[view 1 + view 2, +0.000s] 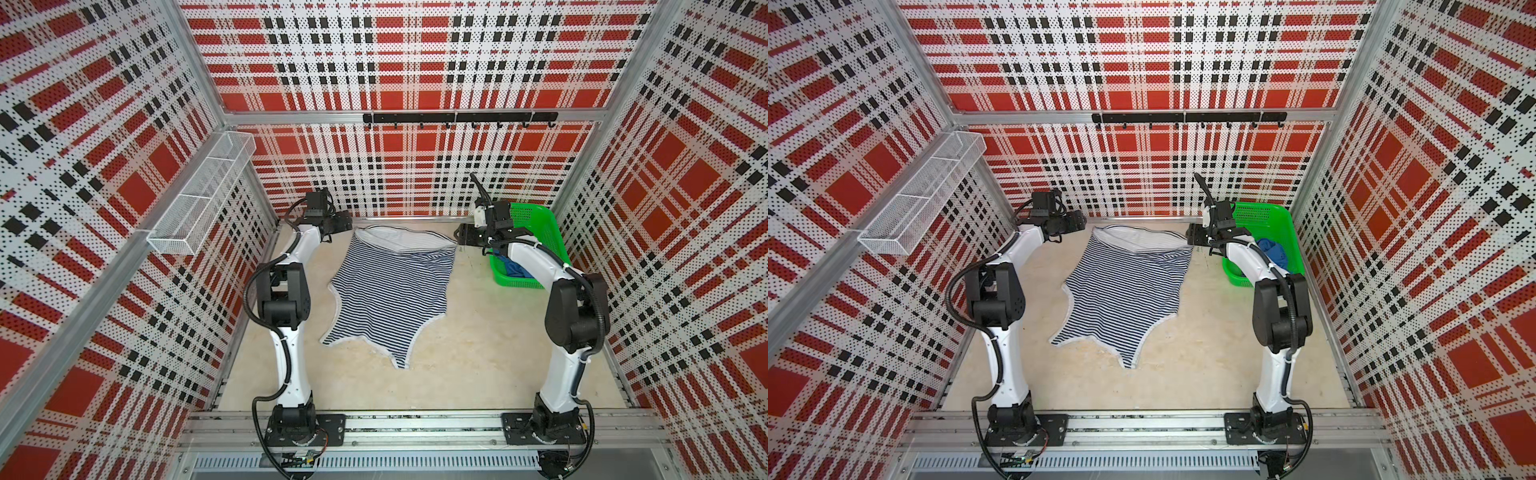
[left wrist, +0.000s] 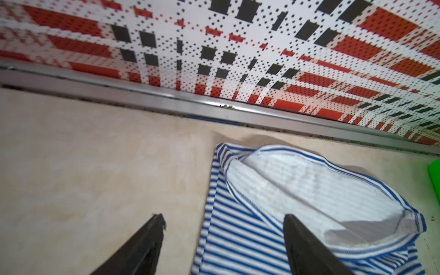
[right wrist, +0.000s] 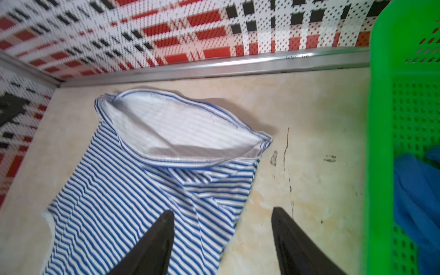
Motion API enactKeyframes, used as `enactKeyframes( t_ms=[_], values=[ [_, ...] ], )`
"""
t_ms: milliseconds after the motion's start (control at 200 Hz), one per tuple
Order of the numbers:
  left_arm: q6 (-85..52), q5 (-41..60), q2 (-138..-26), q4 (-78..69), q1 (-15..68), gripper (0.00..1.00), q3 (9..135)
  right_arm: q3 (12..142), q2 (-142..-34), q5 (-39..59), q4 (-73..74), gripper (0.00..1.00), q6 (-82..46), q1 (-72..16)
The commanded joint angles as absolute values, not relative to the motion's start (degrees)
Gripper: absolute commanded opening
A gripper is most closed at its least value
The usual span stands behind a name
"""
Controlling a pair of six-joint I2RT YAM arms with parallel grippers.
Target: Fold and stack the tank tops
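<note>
Left gripper (image 2: 223, 217) jaws apart and empty above one hem corner of the striped tank top (image 1: 386, 291), right gripper (image 3: 223, 210) likewise apart above the other corner, top spread on the desk (image 1: 457, 353), blue tank top (image 1: 1273, 251) bunched in the green basket (image 1: 1279, 224)

1. A striped tank top (image 1: 1125, 286) lies spread on the bench (image 1: 1204, 374), with its wide, open hem at the far end.
2. A blue tank top (image 1: 1273, 251) sits bunched in a green basket (image 1: 1258, 216) at the far right.
3. The left tool (image 1: 1059, 238) and the right tool (image 1: 1208, 248) flank the hem's two corners.
</note>
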State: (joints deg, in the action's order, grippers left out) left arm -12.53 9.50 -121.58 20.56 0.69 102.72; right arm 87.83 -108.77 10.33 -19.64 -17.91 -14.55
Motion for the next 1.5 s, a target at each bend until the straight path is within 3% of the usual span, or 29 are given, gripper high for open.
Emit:
enactKeyframes(
  t_ms=[0, 145, 266, 401, 681, 787, 897, 972, 1032, 1153, 1278, 1493],
  values=[
    [-17.56, 7.74, -109.92, 12.96, 2.47, 0.76, 84.20, 79.37, -105.53, 9.15, -17.17, 0.54, -15.76, -19.86],
    [-26.99, 9.67, -103.02, -0.69, 6.40, 0.69, 62.52, 75.72, -109.82, 10.06, -14.49, 0.34, -17.15, -23.12],
    [-31.38, 9.01, -102.45, -8.77, 7.91, 0.65, 54.34, 75.31, -113.91, 10.22, -10.39, 0.30, -18.28, -25.57],
    [-31.30, 7.77, -105.73, -9.71, 8.10, 0.61, 54.14, 73.98, -117.48, 8.80, -7.71, 0.27, -19.99, -27.48],
    [-23.86, 5.95, -117.97, -0.25, 7.16, 0.58, 68.55, 56.86, -109.16, 5.37, -6.12, 0.27, -27.64, -31.49],
    [-21.64, 7.16, -124.93, 3.35, 7.23, 0.57, 78.20, 49.35, -103.73, 8.59, -5.86, 0.28, -35.06, -35.52],
    [-17.91, 7.79, -133.86, 10.49, 8.95, 0.54, 92.14, 43.97, -97.49, 20.20, 0.71, 0.35, -42.16, -41.09],
    [-14.58, 6.89, -139.30, 16.94, 10.80, 0.54, 102.89, 45.62, -93.28, 22.83, 0.43, 0.46, -42.95, -43.15],
    [-11.54, 6.55, -140.87, 18.85, 12.20, 0.57, 108.36, 49.30, -90.88, 19.31, -5.32, 0.51, -40.15, -42.62],
    [-6.53, 0.91, -137.47, 21.37, 13.71, 0.70, 112.10, 57.19, -89.13, 6.88, -19.65, 0.51, -32.91, -38.32],
    [-8.76, -3.91, -127.47, 23.45, 13.74, 0.75, 105.18, 59.13, -89.65, 1.77, -21.58, 0.42, -27.60, -30.62],
    [-20.47, 0.39, -106.80, 10.18, 17.97, 0.72, 70.99, 64.87, -99.64, -1.31, -18.18, 0.21, -22.15, -20.38]
  ],
)
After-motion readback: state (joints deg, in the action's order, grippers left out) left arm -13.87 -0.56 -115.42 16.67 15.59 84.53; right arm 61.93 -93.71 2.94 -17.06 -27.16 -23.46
